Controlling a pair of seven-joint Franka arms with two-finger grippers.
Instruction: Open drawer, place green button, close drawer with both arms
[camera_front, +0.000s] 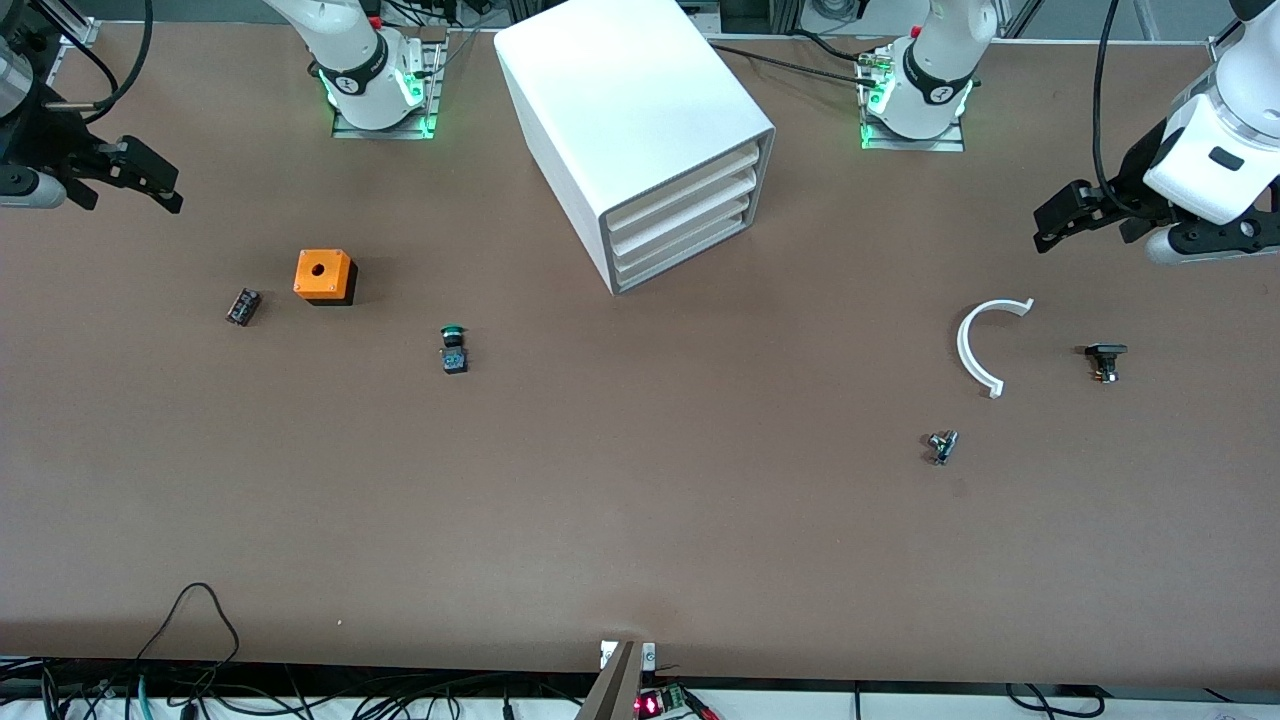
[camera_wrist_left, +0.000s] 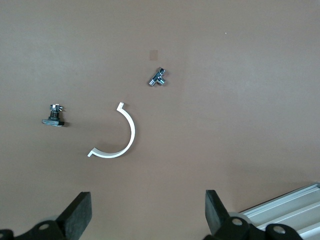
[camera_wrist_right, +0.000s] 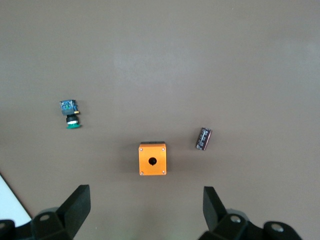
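The white cabinet (camera_front: 640, 130) stands at the middle of the table near the arm bases, its stacked drawers all shut; the lowest drawer (camera_front: 690, 260) is flush with the front. The button (camera_front: 453, 349), green cap on a black and blue body, lies on the table nearer the front camera than the cabinet, toward the right arm's end; it also shows in the right wrist view (camera_wrist_right: 70, 114). My right gripper (camera_front: 140, 180) is open and empty, high over the table at the right arm's end. My left gripper (camera_front: 1070, 215) is open and empty, high over the left arm's end.
An orange box with a hole (camera_front: 324, 276) and a small dark part (camera_front: 242, 306) lie near the button. A white curved piece (camera_front: 985, 345), a black and silver button part (camera_front: 1105, 360) and a small metal part (camera_front: 941, 446) lie toward the left arm's end.
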